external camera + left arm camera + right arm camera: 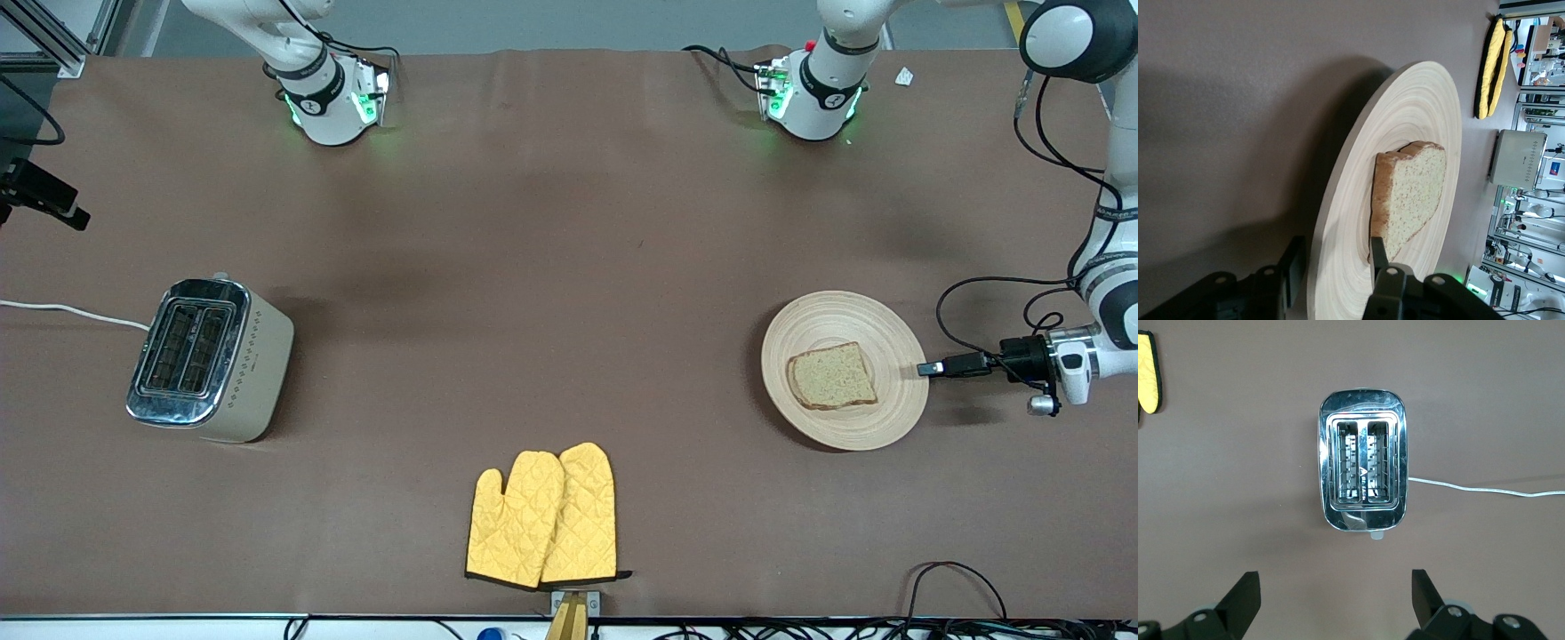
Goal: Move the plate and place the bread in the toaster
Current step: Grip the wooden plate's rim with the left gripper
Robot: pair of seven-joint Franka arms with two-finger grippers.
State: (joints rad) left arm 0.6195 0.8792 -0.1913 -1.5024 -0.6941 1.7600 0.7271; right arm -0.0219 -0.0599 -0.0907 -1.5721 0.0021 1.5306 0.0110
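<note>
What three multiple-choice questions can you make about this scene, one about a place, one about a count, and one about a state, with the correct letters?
1. Where is the bread?
A. In the toaster
B. On the plate
C. On the oven mitts

2. How many slots does the toaster have?
A. One
B. Two
C. Four

3. What is the left gripper doing?
A. Its fingers straddle the plate's rim at the left arm's end of the table
B. It holds the bread over the toaster
C. It rests on the mitts

Answers:
1 B: the slice lies on the wooden plate.
2 B: the right wrist view shows two empty slots, with the right gripper open above them.
3 A: the left wrist view shows one finger on each side of the rim.
</note>
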